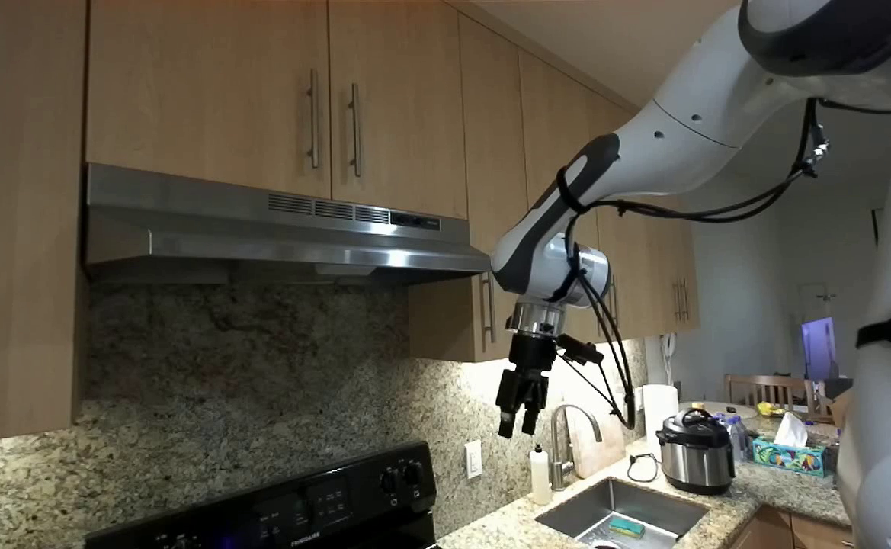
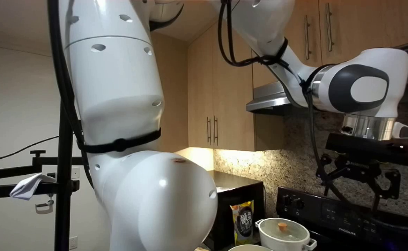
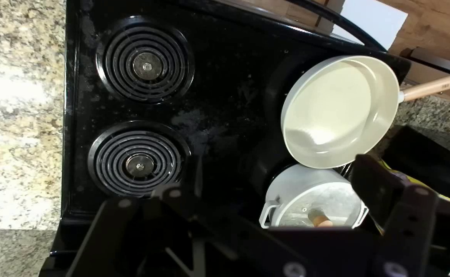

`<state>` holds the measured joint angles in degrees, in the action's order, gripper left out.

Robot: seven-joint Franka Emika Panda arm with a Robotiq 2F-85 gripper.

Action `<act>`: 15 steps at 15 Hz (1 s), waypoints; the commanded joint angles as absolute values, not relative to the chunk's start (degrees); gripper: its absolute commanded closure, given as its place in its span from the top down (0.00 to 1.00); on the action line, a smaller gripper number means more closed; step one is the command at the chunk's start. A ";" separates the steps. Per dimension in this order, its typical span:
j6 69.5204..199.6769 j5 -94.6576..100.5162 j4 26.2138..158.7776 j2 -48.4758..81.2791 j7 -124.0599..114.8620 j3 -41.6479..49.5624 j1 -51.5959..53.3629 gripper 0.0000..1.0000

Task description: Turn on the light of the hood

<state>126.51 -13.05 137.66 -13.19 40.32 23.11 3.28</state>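
The stainless range hood [image 1: 285, 232] is mounted under the wooden cabinets; it also shows behind the arm in an exterior view [image 2: 268, 101]. Its small black control panel [image 1: 415, 222] is on the right of the front face, with controls too small to make out. The hood's underside looks dark, with a pale lamp cover [image 1: 344, 269]. My gripper [image 1: 517, 428] points down, in front of and below the hood's right end, apart from it. In the wrist view the gripper's fingers [image 3: 278, 159] are spread wide with nothing between them. The hood is out of the wrist view.
Below are the black stove [image 3: 225, 96], a cream pan [image 3: 340, 111] and a lidded white pot [image 3: 305, 184], also in an exterior view [image 2: 284, 233]. Cabinet handles [image 1: 355, 130] stick out above the hood. A sink [image 1: 620, 503] and pressure cooker [image 1: 697, 450] stand right.
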 commanded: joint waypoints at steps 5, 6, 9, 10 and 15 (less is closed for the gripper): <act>128.79 -14.59 139.35 -15.45 41.39 18.92 -2.21 1.00; 128.87 -13.36 139.46 -16.02 40.79 18.42 -2.85 1.00; 128.58 -12.31 139.34 -17.81 41.03 17.64 -3.90 1.00; 128.75 -12.02 139.14 -18.55 41.37 17.35 -4.00 1.00; 131.53 -6.79 139.50 -23.57 41.91 15.36 -3.86 1.00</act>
